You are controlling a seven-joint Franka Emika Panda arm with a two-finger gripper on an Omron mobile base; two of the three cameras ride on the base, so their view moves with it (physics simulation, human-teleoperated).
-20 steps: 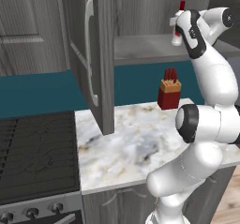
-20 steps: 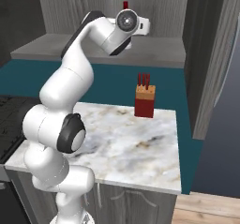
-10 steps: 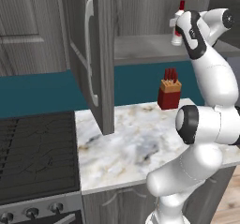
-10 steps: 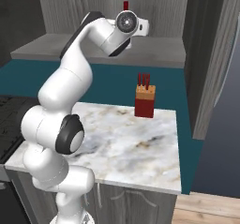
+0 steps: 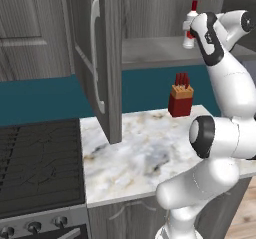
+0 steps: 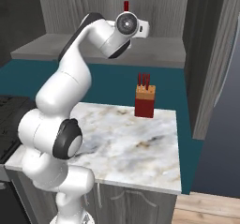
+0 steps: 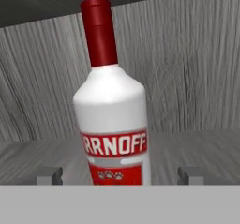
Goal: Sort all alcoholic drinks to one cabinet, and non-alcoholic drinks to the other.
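Up inside the open cabinet, the gripper (image 7: 119, 175) stands spread wide, its two fingertips (image 7: 49, 175) well out to either side of the red-capped bottle (image 7: 112, 110) and clear of its body; nothing is grasped. That bottle stands upright on the grey wooden cabinet shelf (image 7: 197, 150), white-bodied, with a red label low on its front, close before the cabinet's back wall. From the left base camera the same bottle (image 5: 190, 25) shows on the shelf just beside the arm's hand, with bare shelf running off to its left. From the right base camera only its red cap (image 6: 126, 5) peeks above the wrist.

Below, on the marble counter (image 5: 135, 158), a red knife block (image 5: 180, 98) with red handles sits near the teal back wall, well apart from the counter's front edge. An open cabinet door (image 5: 100, 58) hangs out over the counter's left end, beside the stove (image 5: 35, 168). On the right side a second tall door (image 6: 211, 63) stands open past the counter's edge.
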